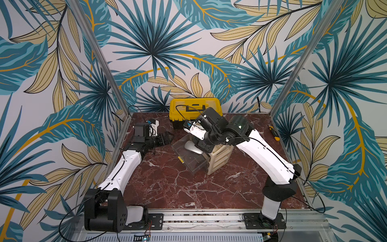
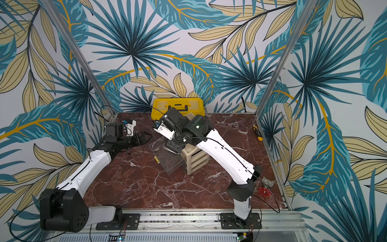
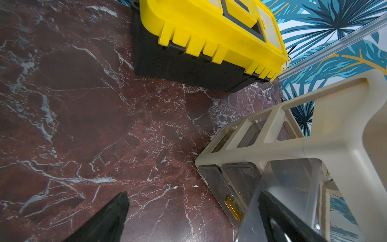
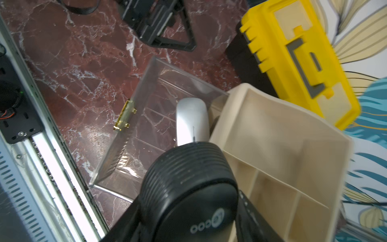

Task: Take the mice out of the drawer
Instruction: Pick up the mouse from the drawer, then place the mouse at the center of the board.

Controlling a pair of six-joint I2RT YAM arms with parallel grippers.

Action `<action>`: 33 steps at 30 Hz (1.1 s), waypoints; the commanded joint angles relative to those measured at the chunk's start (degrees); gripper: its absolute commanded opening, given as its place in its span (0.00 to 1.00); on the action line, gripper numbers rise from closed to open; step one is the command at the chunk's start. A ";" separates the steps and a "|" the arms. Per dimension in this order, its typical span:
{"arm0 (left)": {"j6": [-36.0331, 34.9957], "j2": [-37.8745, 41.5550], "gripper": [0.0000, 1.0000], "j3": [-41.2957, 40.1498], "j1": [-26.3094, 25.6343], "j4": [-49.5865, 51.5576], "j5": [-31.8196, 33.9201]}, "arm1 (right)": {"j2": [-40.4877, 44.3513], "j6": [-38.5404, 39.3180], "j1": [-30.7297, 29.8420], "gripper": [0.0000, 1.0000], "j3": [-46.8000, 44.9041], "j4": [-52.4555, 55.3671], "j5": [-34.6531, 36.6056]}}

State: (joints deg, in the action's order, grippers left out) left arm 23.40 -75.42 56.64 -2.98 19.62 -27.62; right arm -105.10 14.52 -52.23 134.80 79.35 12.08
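The black mouse [image 4: 188, 188] was clamped in the right gripper [image 1: 202, 145] over the clear drawer [image 4: 117, 159], where the silver mouse [image 4: 192, 119] lay. A straight lift clear of the walls seemed best. The left gripper [image 1: 166, 137] gaped wide, empty.

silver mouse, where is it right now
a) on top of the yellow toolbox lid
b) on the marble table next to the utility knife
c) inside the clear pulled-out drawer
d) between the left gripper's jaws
c: in the right wrist view the silver mouse sits inside the clear drawer, which is pulled out of the beige organizer.
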 commanded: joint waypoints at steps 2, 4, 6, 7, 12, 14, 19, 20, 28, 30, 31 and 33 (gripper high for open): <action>-1.16 1.49 1.00 2.60 -0.18 1.39 0.08 | 2.82 -5.12 5.36 0.26 -1.63 -0.11 10.79; -1.16 1.72 1.00 2.55 -0.18 1.50 -0.04 | 5.15 -7.71 10.86 0.25 -4.16 -0.12 11.29; -1.24 1.91 1.00 2.59 -0.21 1.91 -0.15 | 8.01 -9.16 15.47 0.25 -8.84 -2.25 11.62; -1.27 2.04 1.00 2.60 -0.22 2.04 -0.11 | 9.87 -9.86 17.95 0.26 -11.50 -3.77 11.22; -1.60 2.03 1.00 3.18 -0.19 2.72 -0.23 | 15.42 -12.73 29.51 0.27 -25.41 -11.30 7.69; -1.60 1.85 1.00 3.46 -0.23 2.80 -0.42 | 15.80 -14.58 33.15 0.27 -30.09 -13.77 6.93; -1.76 1.32 1.00 4.23 -0.23 3.34 -0.43 | 14.23 -18.35 39.64 0.27 -40.42 -21.27 5.47; -1.82 1.24 1.00 4.41 -0.20 3.43 -0.51 | 13.54 -18.73 40.35 0.27 -41.71 -22.26 6.06; -1.79 1.15 1.00 4.58 -0.22 3.68 -0.50 | 4.88 -20.59 44.48 0.26 -47.82 -29.15 7.10; -1.72 1.15 1.00 4.52 -0.22 3.59 -0.54 | 2.42 -21.40 45.16 0.26 -48.46 -30.18 7.63; -1.64 1.24 1.00 4.45 -0.23 3.51 -0.63 | 1.03 -21.66 45.51 0.26 -48.97 -31.07 7.29; -1.74 1.24 1.00 4.44 -0.25 3.62 -0.71 | -1.27 -22.24 45.89 0.27 -49.78 -32.39 7.80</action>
State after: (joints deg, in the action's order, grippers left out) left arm 22.33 -74.85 58.24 -2.98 22.72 -27.70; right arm -103.94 -5.52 -6.92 86.87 50.39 19.05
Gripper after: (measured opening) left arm 0.997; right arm 0.618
